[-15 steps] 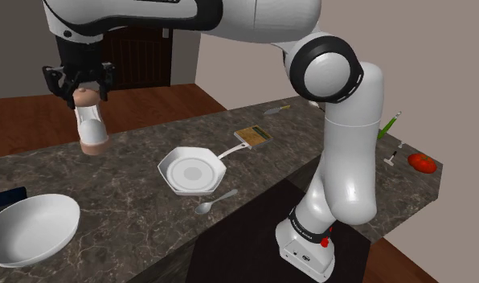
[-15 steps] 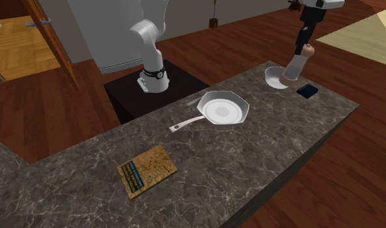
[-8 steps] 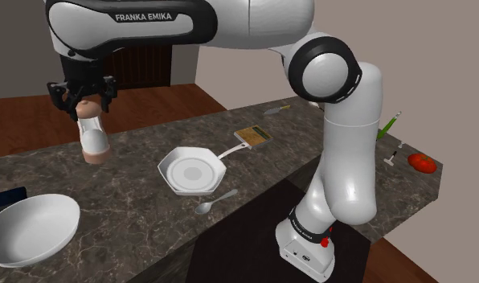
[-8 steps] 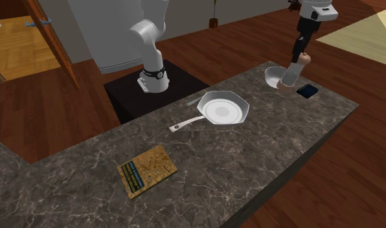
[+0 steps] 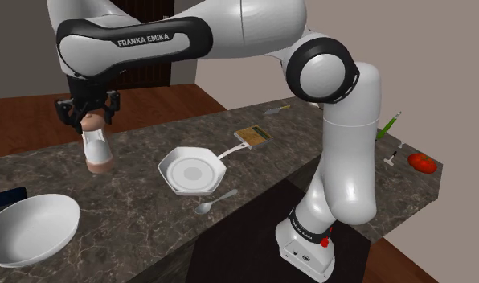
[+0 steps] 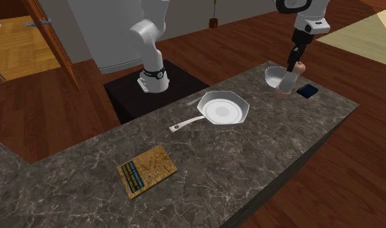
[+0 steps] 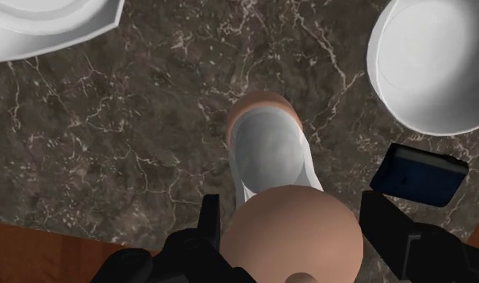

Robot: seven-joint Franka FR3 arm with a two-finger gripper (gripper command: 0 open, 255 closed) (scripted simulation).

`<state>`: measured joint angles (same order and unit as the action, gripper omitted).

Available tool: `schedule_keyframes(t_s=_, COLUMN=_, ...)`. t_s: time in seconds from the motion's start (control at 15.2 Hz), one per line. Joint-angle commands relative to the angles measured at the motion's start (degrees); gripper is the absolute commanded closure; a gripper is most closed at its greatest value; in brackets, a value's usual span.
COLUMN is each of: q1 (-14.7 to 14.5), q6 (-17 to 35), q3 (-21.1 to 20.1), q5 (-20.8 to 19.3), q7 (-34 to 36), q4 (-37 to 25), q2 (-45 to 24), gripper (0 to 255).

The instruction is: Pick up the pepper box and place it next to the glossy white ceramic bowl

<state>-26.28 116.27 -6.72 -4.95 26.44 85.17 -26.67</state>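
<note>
- Placing step: the end effector (image 5: 89,121) clasps the pepper box (image 5: 96,150) by its top, upright, low over the bench (image 5: 137,201).
- Next: lower, release near the white bowl (image 5: 29,229).

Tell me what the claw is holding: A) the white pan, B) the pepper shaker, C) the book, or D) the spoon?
B: the claw has its two black fingers clasped on the tan top of the pepper shaker.
</note>
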Motion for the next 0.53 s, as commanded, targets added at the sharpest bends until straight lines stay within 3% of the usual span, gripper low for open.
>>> schedule_keyframes(t_s=0.0, q1=-0.1, q6=1.3, q3=0.0, q5=-0.1, q7=0.2, q4=0.8, q2=-0.5, gripper=255)
schedule_keyframes(t_s=0.46, q1=-0.1, q6=5.9, q3=0.2, q5=-0.4, q7=0.5, q4=3.6, q2=-2.2, gripper=255)
